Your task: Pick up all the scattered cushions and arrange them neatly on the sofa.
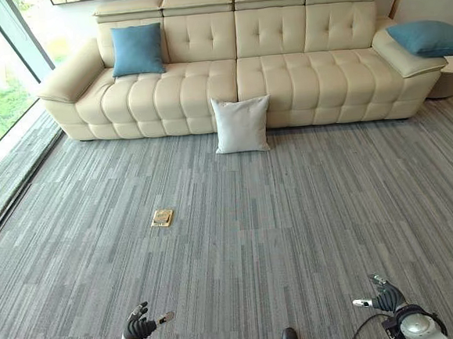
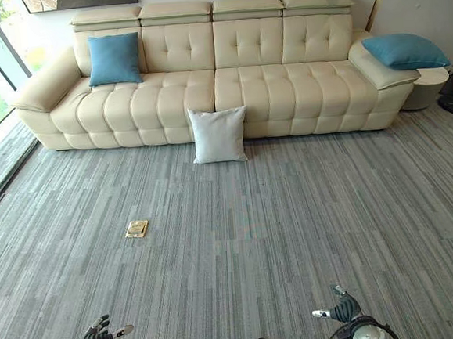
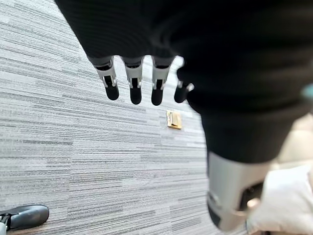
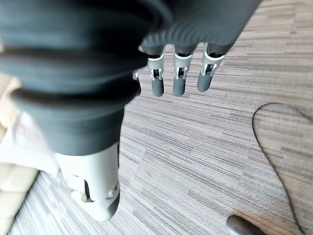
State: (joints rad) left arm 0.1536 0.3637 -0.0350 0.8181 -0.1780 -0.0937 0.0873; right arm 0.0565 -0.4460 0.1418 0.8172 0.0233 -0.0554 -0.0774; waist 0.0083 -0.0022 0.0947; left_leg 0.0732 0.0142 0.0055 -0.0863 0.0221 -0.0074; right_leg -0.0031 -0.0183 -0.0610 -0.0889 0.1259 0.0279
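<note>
Presently, a white cushion point(image 1: 241, 124) was noted standing on the carpet point(image 1: 294, 227), leaning against the front of the sofa point(image 1: 282, 79) near its middle. One blue cushion point(image 1: 137, 49) was seen upright on the seat at the sofa's left end; a second blue cushion point(image 1: 429, 37) was seen lying on the right armrest. Both hands were held low and well apart from the cushions: the left hand point(image 3: 142, 83) and the right hand point(image 4: 178, 73) were empty, fingers relaxed and uncurled. A brass floor plate point(image 1: 162, 218) was noted between the left hand and the sofa. Judged risks: the soft white cushion could slip or sag if pinched at one corner only; the armrest cushion could be knocked off the far side if reached carelessly.
</note>
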